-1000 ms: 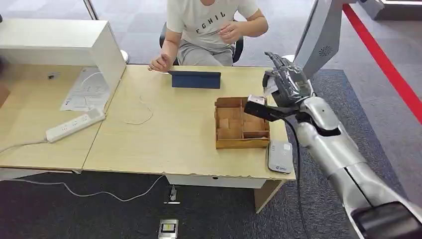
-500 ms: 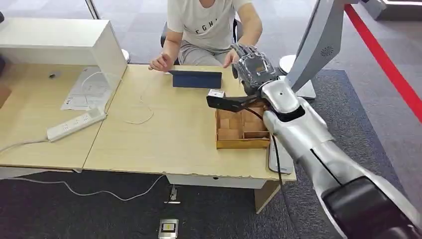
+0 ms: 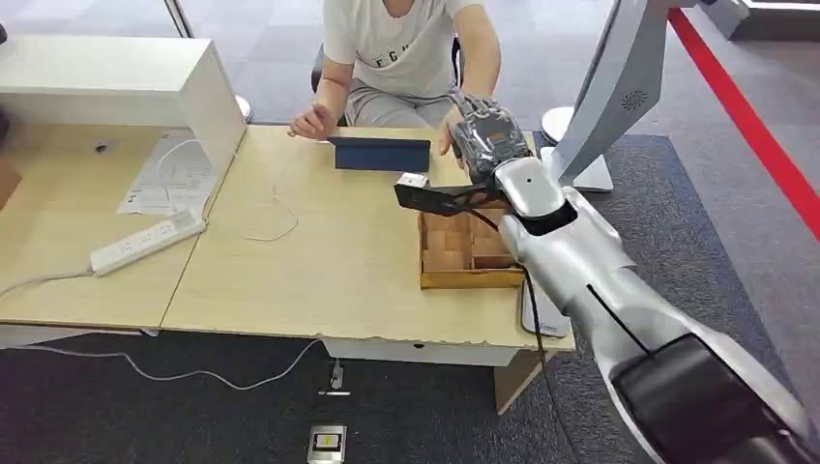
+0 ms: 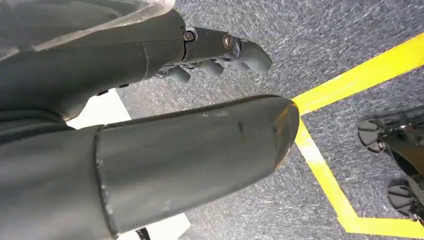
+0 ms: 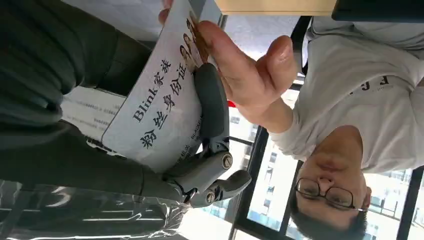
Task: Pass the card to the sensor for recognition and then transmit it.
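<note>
A white printed card [image 5: 155,110] lies in my right hand [image 3: 488,135], clamped between the thumb and the dark fingers [image 5: 212,110]. That hand is raised over the table's far edge, beyond the wooden box [image 3: 469,278]. A seated person's hand [image 5: 245,75] touches the card's far end; the same hand [image 3: 448,130] shows right beside mine in the head view. The grey card reader [image 3: 538,314] lies at the table's front right corner, partly hidden by my forearm. My left hand [image 4: 220,47] hangs over the carpet, fingers loosely apart and holding nothing.
A dark blue tablet case [image 3: 380,155] stands at the far table edge, left of my hand. A white power strip [image 3: 145,242] and papers [image 3: 164,179] lie on the left table beside a white cabinet [image 3: 116,82]. A white machine column [image 3: 619,87] rises at the right.
My right arm has swung left and forward, from above the box's right side to the far table edge. The person's hand has come down to the card.
</note>
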Controlling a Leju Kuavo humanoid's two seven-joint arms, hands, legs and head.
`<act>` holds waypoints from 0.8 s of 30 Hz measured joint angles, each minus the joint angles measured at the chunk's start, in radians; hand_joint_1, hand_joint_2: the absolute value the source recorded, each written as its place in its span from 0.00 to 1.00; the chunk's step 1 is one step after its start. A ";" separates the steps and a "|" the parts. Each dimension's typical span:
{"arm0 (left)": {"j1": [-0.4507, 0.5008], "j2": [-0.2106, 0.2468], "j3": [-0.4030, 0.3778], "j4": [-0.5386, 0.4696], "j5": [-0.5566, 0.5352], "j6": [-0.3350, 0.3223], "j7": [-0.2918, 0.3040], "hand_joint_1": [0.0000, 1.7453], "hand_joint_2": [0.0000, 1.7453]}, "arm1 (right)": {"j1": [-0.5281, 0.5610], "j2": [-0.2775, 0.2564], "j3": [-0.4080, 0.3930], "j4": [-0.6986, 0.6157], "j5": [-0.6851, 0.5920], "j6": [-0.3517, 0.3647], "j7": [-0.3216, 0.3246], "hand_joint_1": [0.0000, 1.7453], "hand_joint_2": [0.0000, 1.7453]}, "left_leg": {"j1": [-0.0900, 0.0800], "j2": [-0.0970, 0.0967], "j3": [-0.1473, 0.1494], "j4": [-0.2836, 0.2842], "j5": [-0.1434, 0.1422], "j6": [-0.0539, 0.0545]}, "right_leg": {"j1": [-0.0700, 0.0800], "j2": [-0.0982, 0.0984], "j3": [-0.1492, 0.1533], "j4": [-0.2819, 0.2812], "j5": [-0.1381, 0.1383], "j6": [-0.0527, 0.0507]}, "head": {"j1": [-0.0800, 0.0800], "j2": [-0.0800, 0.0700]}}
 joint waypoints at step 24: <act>0.000 -0.006 0.000 0.000 -0.002 -0.006 0.024 0.00 0.00 | 0.002 0.017 0.019 0.066 0.031 0.011 -0.015 0.00 0.00 | 0.000 0.000 0.000 0.000 0.000 0.000 | 0.000 0.000 0.000 0.000 0.000 0.000 | 0.000 0.000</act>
